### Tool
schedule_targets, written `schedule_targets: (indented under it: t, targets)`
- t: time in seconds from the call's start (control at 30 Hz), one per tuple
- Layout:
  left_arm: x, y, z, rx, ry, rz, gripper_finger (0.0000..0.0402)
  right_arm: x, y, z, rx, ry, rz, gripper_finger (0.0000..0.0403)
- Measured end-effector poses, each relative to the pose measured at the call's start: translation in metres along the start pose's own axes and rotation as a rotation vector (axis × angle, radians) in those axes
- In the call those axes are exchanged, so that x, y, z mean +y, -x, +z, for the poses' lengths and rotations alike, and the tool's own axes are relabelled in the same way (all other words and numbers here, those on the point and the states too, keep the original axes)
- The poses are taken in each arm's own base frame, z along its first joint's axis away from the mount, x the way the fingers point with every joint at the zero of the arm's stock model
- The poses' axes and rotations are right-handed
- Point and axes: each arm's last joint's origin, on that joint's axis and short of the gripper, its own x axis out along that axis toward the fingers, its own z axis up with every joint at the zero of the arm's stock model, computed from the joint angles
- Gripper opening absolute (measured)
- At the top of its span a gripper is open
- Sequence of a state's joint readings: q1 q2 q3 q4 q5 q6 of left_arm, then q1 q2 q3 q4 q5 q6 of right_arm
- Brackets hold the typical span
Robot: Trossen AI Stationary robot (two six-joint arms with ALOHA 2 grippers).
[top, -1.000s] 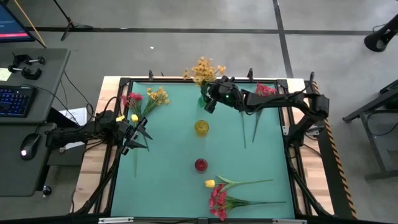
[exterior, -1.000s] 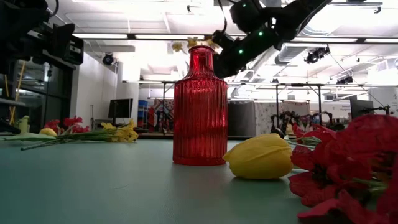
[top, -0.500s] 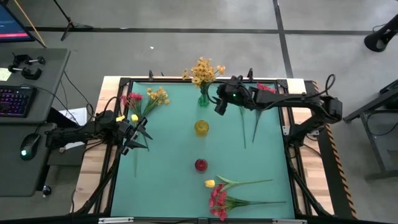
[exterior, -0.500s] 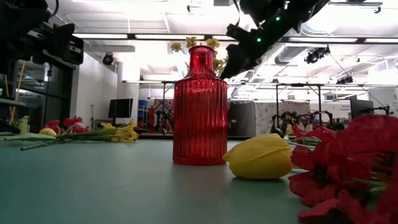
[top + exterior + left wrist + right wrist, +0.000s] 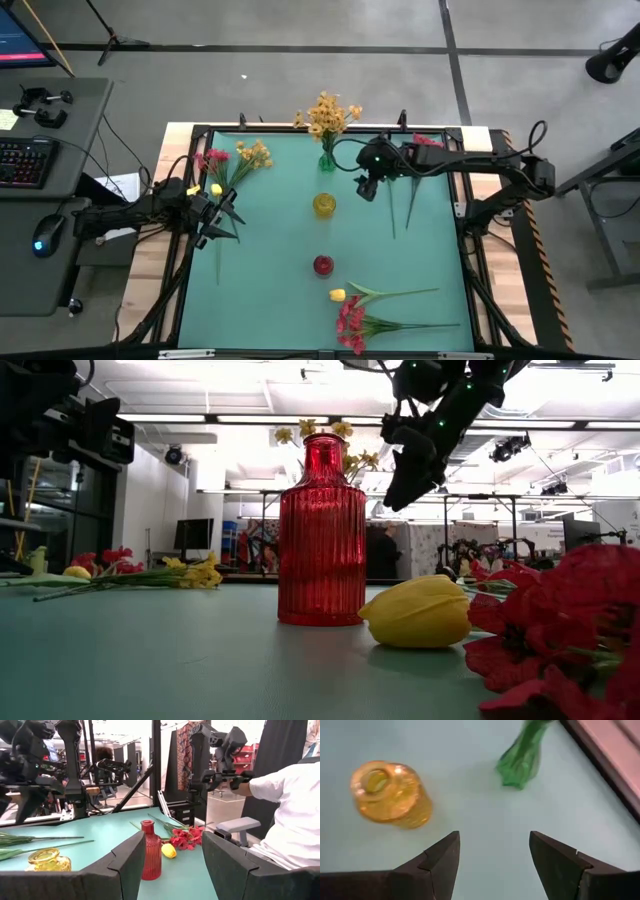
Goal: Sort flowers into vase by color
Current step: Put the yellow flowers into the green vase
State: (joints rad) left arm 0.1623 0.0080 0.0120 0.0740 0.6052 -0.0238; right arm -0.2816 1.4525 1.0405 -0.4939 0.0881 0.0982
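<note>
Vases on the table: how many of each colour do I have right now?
Green vase: 1
Yellow vase: 1
Red vase: 1
Total: 3

Grey concrete floor (image 5: 300,80) around teal worktop (image 5: 270,240); desk (image 5: 60,130) with keyboard (image 5: 25,160) beyond left edge; ceiling strip lights (image 5: 250,418) overhead.
</note>
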Motion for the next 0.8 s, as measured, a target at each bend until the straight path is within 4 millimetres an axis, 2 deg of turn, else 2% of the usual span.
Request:
schedule_targets:
  t: [0.3, 0.8]
  targets:
    - [0.000, 0.000, 0.000, 0.000, 0.000, 0.000, 0.0184, 0.020, 0.002, 0.003, -0.056, 0.053, 0.054, 0.0229]
    - [0.000, 0.000, 0.000, 0.000, 0.000, 0.000, 0.0184, 0.045, 0.003, -0.003, -0.061, 0.110, 0.102, 0.0229]
